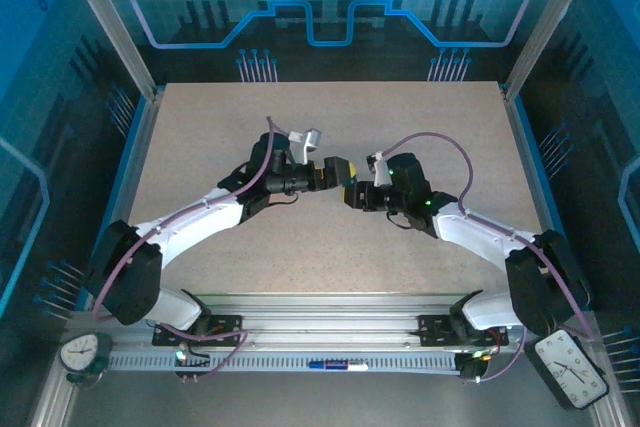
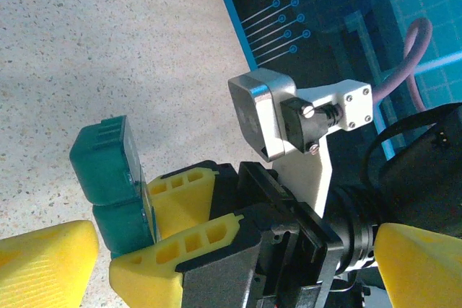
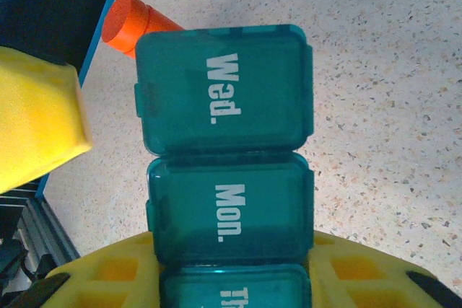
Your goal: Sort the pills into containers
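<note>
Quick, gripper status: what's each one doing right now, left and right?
Left gripper: open, gripping nothing.
Right gripper: shut on the teal pill box.

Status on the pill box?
Right gripper shut on pill box. Left gripper open, close beside it. Orange bottle on table beyond.

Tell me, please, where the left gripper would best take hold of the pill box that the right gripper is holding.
Probably the free "Wed." end of the pill box, which sticks out past the right gripper clamped farther along. The open left gripper could come end-on, closing across the box's narrow sides, off the lids.
</note>
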Controlling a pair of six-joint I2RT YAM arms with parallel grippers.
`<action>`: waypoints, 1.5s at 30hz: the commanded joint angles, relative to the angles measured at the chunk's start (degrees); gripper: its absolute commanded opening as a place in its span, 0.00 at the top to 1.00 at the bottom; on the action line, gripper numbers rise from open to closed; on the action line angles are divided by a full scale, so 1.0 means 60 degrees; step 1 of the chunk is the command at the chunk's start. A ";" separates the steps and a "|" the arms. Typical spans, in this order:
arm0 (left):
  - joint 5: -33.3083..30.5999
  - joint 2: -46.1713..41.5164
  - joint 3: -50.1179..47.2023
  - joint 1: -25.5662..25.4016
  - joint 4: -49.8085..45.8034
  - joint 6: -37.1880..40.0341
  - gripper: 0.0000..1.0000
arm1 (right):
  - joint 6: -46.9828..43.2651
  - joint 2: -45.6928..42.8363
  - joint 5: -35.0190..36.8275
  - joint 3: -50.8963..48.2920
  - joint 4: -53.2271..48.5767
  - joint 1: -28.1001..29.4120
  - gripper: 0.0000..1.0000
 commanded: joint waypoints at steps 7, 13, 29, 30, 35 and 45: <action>0.0088 0.0376 0.0309 -0.0258 0.0213 -0.0156 0.01 | 0.0166 0.0053 0.0041 0.0116 0.0422 0.0156 0.73; 0.0085 0.0493 0.0479 -0.0373 0.0209 -0.0150 0.01 | 0.0202 0.0084 0.0030 0.0014 0.0523 0.0156 0.73; -0.0411 0.0039 0.0437 -0.0410 -0.0204 0.0152 0.01 | 0.0281 0.0118 0.0078 -0.0207 0.0673 0.0156 0.73; -0.0411 0.0063 0.0452 -0.0415 -0.0191 0.0144 0.01 | 0.0290 0.0115 0.0069 -0.0220 0.0682 0.0156 0.73; -0.0368 0.0223 0.0496 -0.0405 -0.0090 0.0086 0.01 | 0.0322 0.0056 0.0059 -0.0265 0.0700 0.0166 0.73; -0.0353 0.0445 0.0628 -0.0434 0.0009 0.0041 0.01 | 0.0426 0.0092 0.0011 -0.0352 0.0852 0.0253 0.74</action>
